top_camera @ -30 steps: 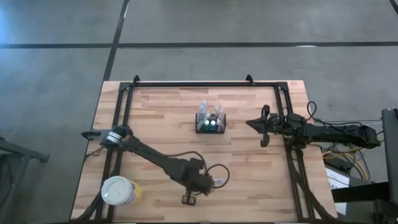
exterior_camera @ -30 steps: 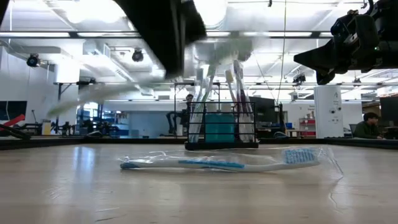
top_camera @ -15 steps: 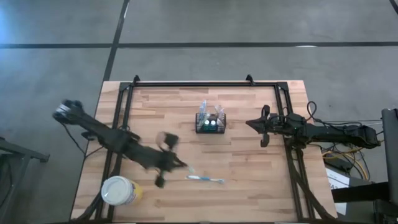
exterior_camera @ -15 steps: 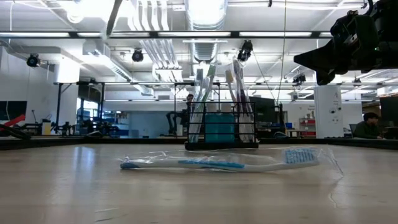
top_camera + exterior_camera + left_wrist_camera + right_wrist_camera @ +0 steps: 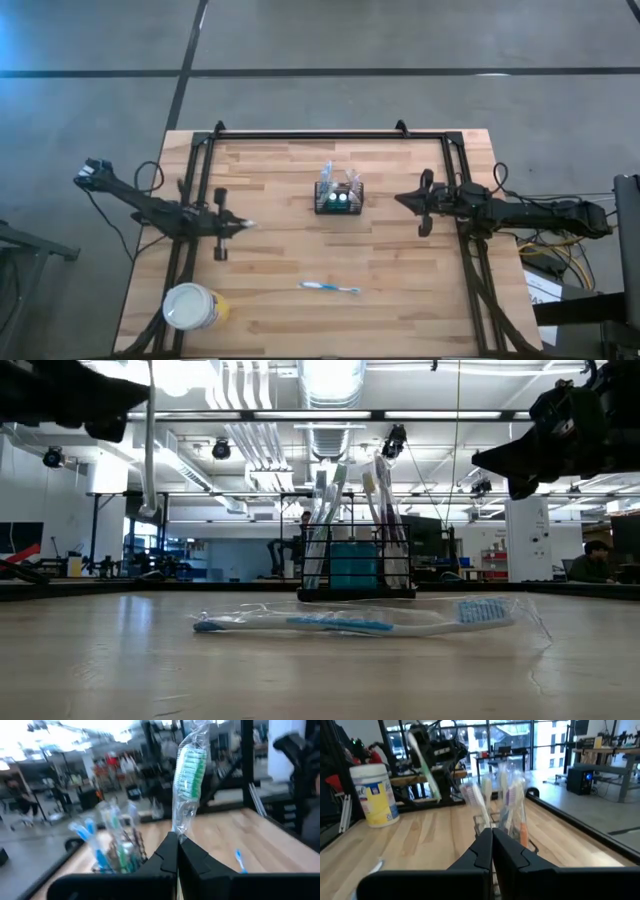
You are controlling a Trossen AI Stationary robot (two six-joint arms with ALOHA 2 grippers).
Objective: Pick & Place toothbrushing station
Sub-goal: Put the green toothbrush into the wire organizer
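a small black slotted caddy, the toothbrushing station [image 5: 339, 198], stands upright on the wooden table [image 5: 400, 290] a little toward twelve o'clock from the table's middle in the overhead view. it holds several wrapped toothbrushes that lean outward, plus a teal item low inside it. toward six o'clock from the caddy, well apart from it, a blue-handled toothbrush in a clear wrapper [image 5: 330, 287] lies flat on the wood; in the level view it lies in front of the caddy with its bristle end toward the picture's right. at about nine o'clock from the caddy, clear of it, the left gripper [image 5: 243, 226] hangs above the table with its fingers pressed together on the neck of a green-bristled toothbrush in clear wrap [image 5: 188, 775], which hangs down from the fingertips, bristles at the top. at three o'clock from the caddy, also apart from it, the right gripper [image 5: 402, 199] waits above the table, pointing toward the caddy, its fingers pressed together with nothing between them. a round yellow tub with a white lid [image 5: 190, 306] stands near the table's corner at about seven o'clock. in the level view a person [image 5: 590, 562] sits far back in the room.
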